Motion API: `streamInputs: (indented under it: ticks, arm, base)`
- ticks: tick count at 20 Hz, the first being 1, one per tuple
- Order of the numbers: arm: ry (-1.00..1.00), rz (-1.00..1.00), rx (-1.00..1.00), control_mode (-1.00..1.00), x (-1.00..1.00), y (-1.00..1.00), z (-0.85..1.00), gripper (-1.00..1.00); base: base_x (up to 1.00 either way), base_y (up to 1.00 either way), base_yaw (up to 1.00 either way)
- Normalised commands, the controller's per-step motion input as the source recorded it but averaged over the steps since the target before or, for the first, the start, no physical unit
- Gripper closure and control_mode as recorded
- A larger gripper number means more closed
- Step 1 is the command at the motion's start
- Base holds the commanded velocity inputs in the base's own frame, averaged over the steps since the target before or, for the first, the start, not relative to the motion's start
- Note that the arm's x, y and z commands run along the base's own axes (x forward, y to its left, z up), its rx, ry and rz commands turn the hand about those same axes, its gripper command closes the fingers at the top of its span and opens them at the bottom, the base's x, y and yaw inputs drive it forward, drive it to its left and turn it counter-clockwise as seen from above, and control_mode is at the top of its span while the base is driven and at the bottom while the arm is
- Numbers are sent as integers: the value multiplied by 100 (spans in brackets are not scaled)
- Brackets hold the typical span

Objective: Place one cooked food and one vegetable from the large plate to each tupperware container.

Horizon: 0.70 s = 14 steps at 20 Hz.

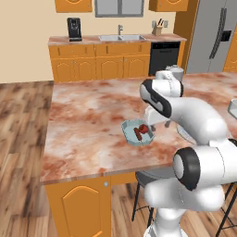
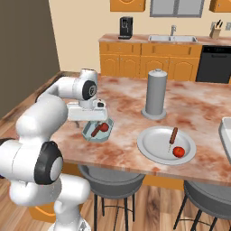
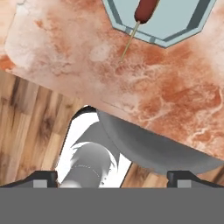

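Note:
The small pale-blue tupperware container [image 2: 87, 135] sits near the counter's front edge and holds one brown sausage stick [image 2: 95, 131] and one red tomato [image 2: 104, 127]. My gripper [image 2: 95, 118] hangs just above it, open, with nothing between its fingers. In the hand view the container [image 3: 183, 24] and the sausage [image 3: 146, 8] lie at the top, and my fingertips [image 3: 43, 177] stand far apart. To the right, the large plate [image 2: 153, 146] carries a second sausage [image 2: 173, 135] and a second tomato [image 2: 179, 151]. The white rectangular container [image 2: 226, 131] shows at the right edge.
An upright grey cylinder [image 2: 155, 94] stands behind the plate. Grey stools [image 2: 110, 177] sit under the counter's front edge [image 3: 65, 83], with wooden floor below. My own arm [image 1: 185, 115] blocks the plate in the left base view.

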Motion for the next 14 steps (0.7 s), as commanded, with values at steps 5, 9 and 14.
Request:
streamInputs:
  ticks: [5, 9, 14]
  arm:
    - [0, 8, 0, -100, -63, 5, -4, -100]
    - [2, 0, 0, -100, -10, 0, -16, -100]
    - [0, 0, 0, -100, 0, 0, 0, -100]
  base:
    - [0, 0, 0]
    - [0, 0, 0]
    - [0, 0, 0]
